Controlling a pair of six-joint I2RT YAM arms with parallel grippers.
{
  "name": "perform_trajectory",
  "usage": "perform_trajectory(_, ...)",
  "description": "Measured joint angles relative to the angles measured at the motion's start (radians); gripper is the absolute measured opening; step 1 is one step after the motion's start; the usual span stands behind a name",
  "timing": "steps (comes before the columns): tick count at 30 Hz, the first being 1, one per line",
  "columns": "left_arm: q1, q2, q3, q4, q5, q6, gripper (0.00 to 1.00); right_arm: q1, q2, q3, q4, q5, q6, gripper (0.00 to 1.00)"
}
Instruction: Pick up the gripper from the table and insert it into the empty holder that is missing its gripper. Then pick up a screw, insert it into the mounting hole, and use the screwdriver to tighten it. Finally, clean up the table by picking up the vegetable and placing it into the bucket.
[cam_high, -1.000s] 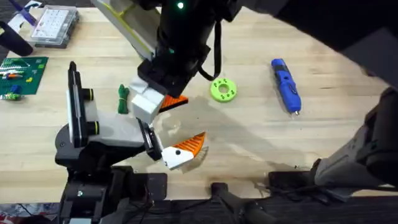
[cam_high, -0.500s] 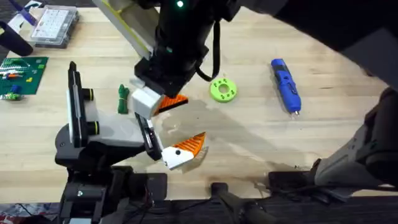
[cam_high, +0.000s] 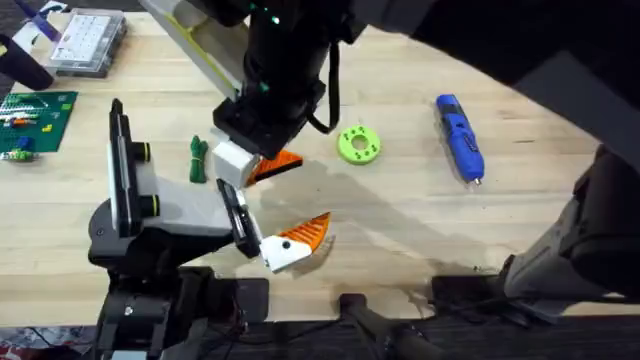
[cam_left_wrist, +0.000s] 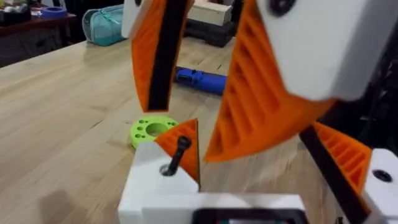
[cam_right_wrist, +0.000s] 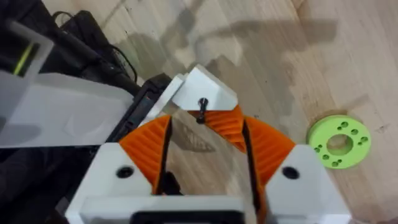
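Right gripper (cam_right_wrist: 202, 124) closing on the gripper (cam_right_wrist: 205, 87) at its orange wedge, pads on either flank, the white block base already in its seat. Block sits on the black end plate of the holder (cam_high: 165, 215), seated; a screw (cam_right_wrist: 203, 109) stands upright in its hole. Judgement: screw step; the twin finger (cam_high: 298, 240) at the plate's other end gives the alignment reference

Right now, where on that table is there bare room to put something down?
The table lies bare between the lime-green disc, the blue screwdriver and the near edge. It is crowded on the other side, where the holder, the vegetable and a right gripper cluster.
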Motion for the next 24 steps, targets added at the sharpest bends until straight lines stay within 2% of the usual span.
perform_trajectory(18,0.000,0.000,0.000,0.000,0.000,0.000,0.986,0.004,0.026,0.000,0.000,0.000,0.004,0.547)
perform_trajectory(22,0.000,0.000,0.000,0.000,0.000,0.000,0.986,0.004,0.026,0.000,0.001,0.000,0.004,0.502)
perform_trajectory(24,0.000,0.000,0.000,0.000,0.000,0.000,0.986,0.004,0.026,0.000,0.001,0.000,0.006,0.448)
